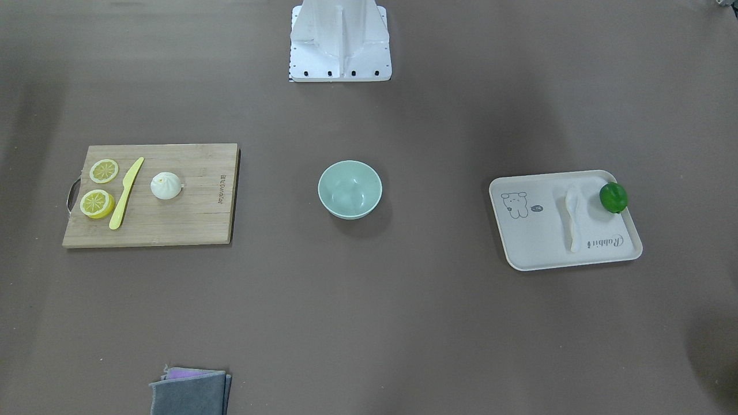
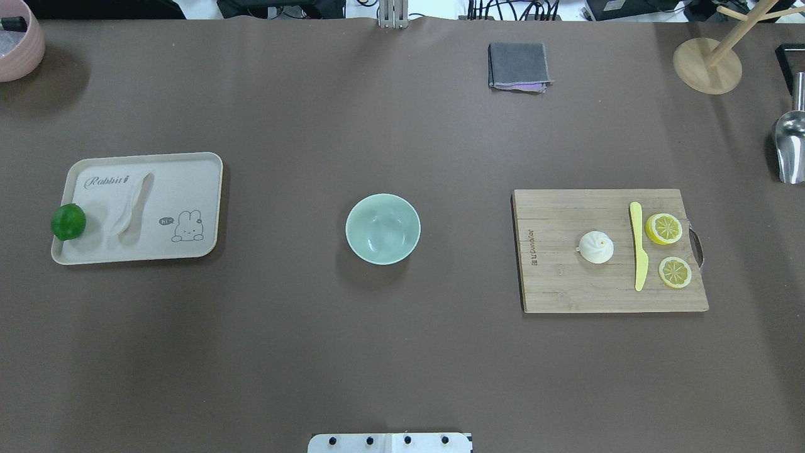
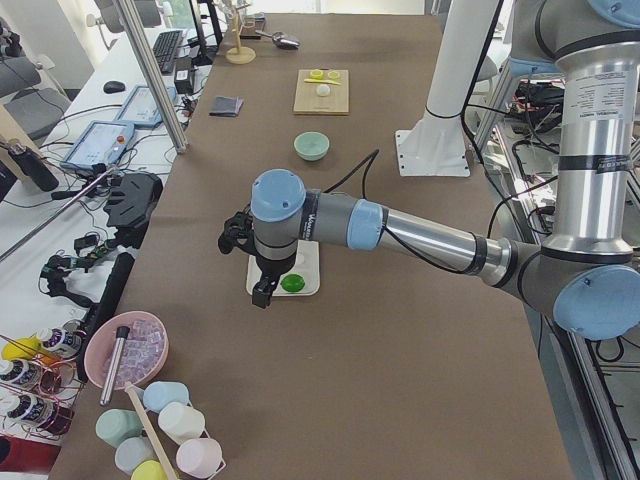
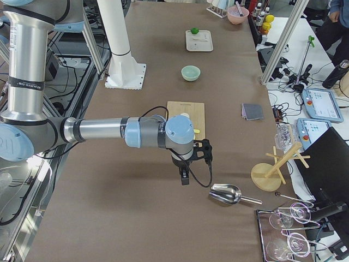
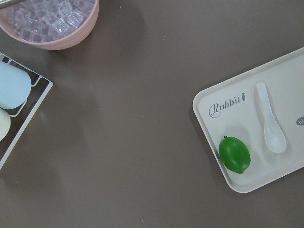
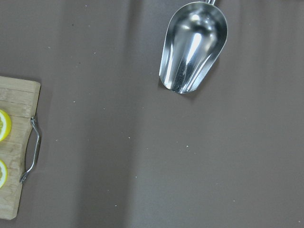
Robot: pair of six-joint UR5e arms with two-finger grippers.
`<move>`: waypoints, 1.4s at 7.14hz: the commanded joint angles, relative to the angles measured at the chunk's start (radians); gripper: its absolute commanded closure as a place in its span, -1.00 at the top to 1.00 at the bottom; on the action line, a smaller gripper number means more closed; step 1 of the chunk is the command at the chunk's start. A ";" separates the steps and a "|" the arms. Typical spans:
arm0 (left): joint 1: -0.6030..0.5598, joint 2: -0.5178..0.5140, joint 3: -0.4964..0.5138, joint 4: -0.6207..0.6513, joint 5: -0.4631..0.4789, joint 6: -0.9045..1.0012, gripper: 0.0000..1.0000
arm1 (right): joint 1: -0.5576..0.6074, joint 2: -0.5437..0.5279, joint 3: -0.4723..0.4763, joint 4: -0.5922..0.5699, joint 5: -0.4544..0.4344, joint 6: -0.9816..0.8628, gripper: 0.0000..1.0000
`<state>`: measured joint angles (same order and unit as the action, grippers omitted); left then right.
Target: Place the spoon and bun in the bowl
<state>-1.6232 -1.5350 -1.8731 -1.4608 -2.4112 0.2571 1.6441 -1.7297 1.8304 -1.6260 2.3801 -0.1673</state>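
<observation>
Left claw: left gripper [image 3: 262,296] hangs above the bench's left end, near the tray. Seen only side-on, so can't tell its opening, but it touches nothing.
Right claw: right gripper [image 4: 185,179] hangs above the bench's right end, between the board and the scoop. Side-on only, so can't tell the opening.
Bowl: one small round pale mint-green bowl [image 2: 382,228], smooth and plain, upright at bench centre.
Spoon: one small white glossy soup spoon [image 2: 129,204], short thick handle, oval scoop. It lies flat on the tray, well apart from the bowl.
Tray: one cream rectangular tray [image 2: 182,182] with rounded corners, "Rabbit" lettering and a bunny drawing, toward the bench's left end.
Fruit: one glossy round green fruit [image 2: 68,221] at the tray rim nearest the left end.
Bun: one small round white steamed bun [image 2: 596,247] with a pleated top, on the board, well apart from the bowl.
Board: one rectangular bamboo cutting board [image 2: 566,283] with a metal handle, toward the right end.
Knife: one yellow plastic knife [image 2: 638,245], between the bun and the slices.
Lemon: two round yellow lemon slices [image 2: 663,228], on the board's handle side.
Cloth: one folded grey cloth [image 2: 519,66], at the operators' edge.
Scoop: one shiny metal scoop [image 6: 192,47], at the right end.
</observation>
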 commanded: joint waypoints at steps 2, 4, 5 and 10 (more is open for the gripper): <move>0.002 0.066 -0.013 -0.086 -0.008 0.011 0.96 | -0.001 0.007 0.004 0.001 0.005 0.002 1.00; 0.014 0.065 0.023 -0.165 -0.006 -0.004 0.96 | -0.001 0.010 0.003 0.001 0.005 0.000 1.00; 0.014 0.053 0.037 -0.159 -0.005 -0.027 0.96 | -0.001 0.010 0.000 0.000 0.007 -0.001 1.00; 0.020 0.052 -0.003 -0.202 -0.009 -0.199 0.96 | -0.001 -0.004 -0.002 0.000 0.089 -0.006 1.00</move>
<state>-1.6046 -1.4885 -1.8578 -1.6476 -2.4187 0.0654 1.6429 -1.7263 1.8247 -1.6260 2.4594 -0.1689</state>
